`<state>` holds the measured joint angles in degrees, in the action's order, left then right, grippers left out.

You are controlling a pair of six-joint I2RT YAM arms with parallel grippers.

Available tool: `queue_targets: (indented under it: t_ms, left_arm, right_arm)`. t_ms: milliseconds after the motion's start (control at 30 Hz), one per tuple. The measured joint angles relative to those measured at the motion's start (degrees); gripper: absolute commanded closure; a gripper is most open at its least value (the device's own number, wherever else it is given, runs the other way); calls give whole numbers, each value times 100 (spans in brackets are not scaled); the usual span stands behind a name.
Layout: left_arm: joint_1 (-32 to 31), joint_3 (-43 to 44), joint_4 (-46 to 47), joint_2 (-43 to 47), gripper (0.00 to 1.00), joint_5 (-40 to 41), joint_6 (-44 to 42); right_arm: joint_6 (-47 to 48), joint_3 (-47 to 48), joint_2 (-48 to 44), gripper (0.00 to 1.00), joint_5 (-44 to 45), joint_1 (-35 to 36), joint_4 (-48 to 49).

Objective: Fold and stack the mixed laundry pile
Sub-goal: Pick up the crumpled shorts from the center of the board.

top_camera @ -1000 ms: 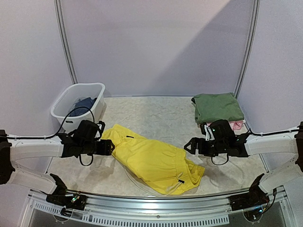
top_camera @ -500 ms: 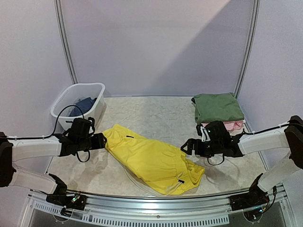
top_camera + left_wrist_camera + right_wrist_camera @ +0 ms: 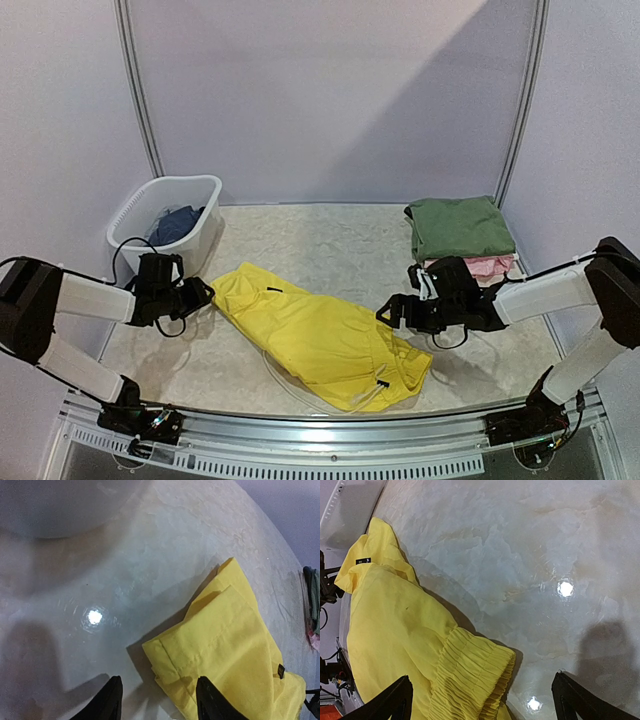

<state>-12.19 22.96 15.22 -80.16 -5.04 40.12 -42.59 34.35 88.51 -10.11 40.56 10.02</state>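
Yellow shorts (image 3: pixel 320 335), not yet stacked, are being flanked: left gripper (image 3: pixel 205 293) part-spread at their hem, right gripper (image 3: pixel 385 313) spread wide at their waistband. Right of them, green top (image 3: pixel 458 226) folded on pink garment (image 3: pixel 495 264); left, blue garment (image 3: pixel 177 222) in basket (image 3: pixel 135 215), pending.

The left arm (image 3: pixel 90 297) reaches in from the left edge of the top view with its forearm almost level. The left gripper (image 3: pixel 206 292) points toward the frame's centre, jaws partly apart. The right arm (image 3: pixel 540 292) stretches in from the right edge, likewise low and level, and the right gripper (image 3: pixel 385 314) faces left with jaws spread wide.
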Motion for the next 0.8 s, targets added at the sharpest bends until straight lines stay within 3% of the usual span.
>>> queue_targets:
  t_ms: [333, 400, 567, 800]
  left_arm:
    - [90, 20, 966, -730, 58, -378, 210]
    - [98, 48, 1080, -822, 64, -385, 256]
    - [138, 181, 1296, -1040, 99, -396, 293]
    - [160, 238, 1335, -960, 100, -350, 278]
  right_arm:
    - [-2, 0, 70, 2, -13, 0, 46]
    - [0, 0, 85, 2, -13, 0, 50]
    - [2, 0, 109, 2, -13, 0, 57]
    - [4, 9, 114, 2, -13, 0, 55]
